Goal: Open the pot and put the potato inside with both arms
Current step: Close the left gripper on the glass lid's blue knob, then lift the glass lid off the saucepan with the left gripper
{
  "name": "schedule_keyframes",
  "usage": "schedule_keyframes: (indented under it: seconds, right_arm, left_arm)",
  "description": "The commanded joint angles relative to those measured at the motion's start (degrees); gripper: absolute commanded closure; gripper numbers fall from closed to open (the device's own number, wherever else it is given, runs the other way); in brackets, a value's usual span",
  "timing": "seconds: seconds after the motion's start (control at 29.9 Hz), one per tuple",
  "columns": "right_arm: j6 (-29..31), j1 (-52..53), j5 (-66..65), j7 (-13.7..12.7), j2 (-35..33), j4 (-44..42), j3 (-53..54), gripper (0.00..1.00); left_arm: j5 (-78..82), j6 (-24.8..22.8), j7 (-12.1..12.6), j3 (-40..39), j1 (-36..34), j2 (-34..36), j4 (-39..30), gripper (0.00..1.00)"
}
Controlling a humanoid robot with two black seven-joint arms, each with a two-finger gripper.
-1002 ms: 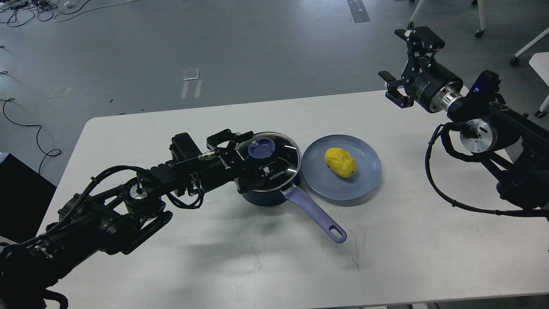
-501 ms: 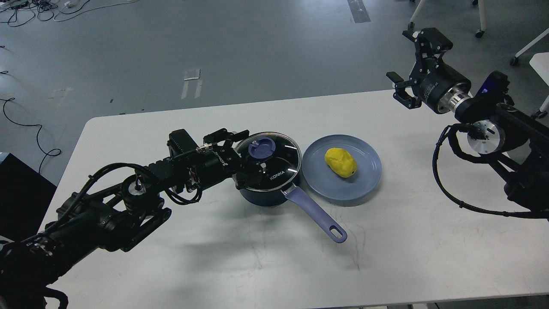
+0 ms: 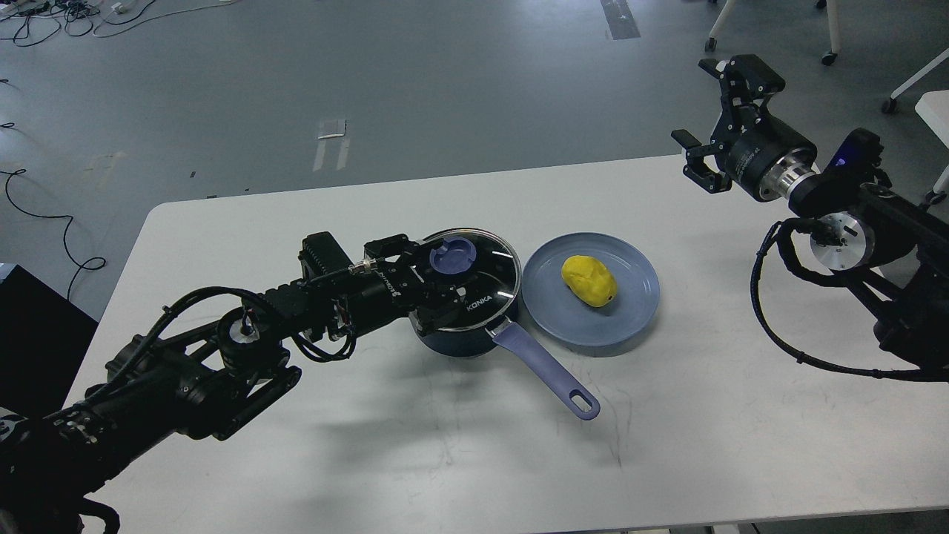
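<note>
The dark navy pot (image 3: 465,337) stands mid-table with its glass lid (image 3: 485,285) on and its lavender handle (image 3: 547,367) pointing front right. The lid's blue knob (image 3: 450,257) lies between the spread fingers of my left gripper (image 3: 443,276), which reaches over the lid from the left; it is open around the knob. The yellow potato (image 3: 589,280) lies on a blue-grey plate (image 3: 630,311) just right of the pot. My right gripper (image 3: 712,126) is open and empty, raised above the table's far right corner.
The white table (image 3: 445,460) ends close behind the pot and at the front. Cables lie on the grey floor at far left (image 3: 44,215). A black box (image 3: 37,326) stands beside the table's left edge. Chair legs (image 3: 830,44) stand at the far right.
My left gripper moved right along the lid, bringing its fingers around the knob. My right gripper drew back to the right and down a little, staying open.
</note>
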Motion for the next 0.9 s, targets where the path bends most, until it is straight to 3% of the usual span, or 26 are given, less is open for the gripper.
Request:
schedule_keyframes:
  seconds: [0.0,0.07,0.2,0.87]
  right_arm:
    - [0.04,-0.01,0.00,0.00,0.03,-0.02,0.00,0.00]
    - [0.04,-0.10,0.00,0.00,0.03,-0.02,-0.08,0.00]
    - [0.05,-0.28,0.00,0.00,0.03,-0.37,-0.09,0.00]
    - [0.13,-0.01,0.00,0.00,0.12,-0.63,-0.44,0.00]
  left_arm:
    - [0.12,0.11,0.00,0.09,-0.09,-0.07,-0.03,0.38]
    - [0.12,0.11,0.00,0.09,-0.09,-0.07,-0.12,0.54]
    - [0.12,0.11,0.00,0.09,-0.09,-0.07,-0.12,0.62]
    - [-0.06,0.99,0.00,0.00,-1.41,0.37,-2.93,0.62]
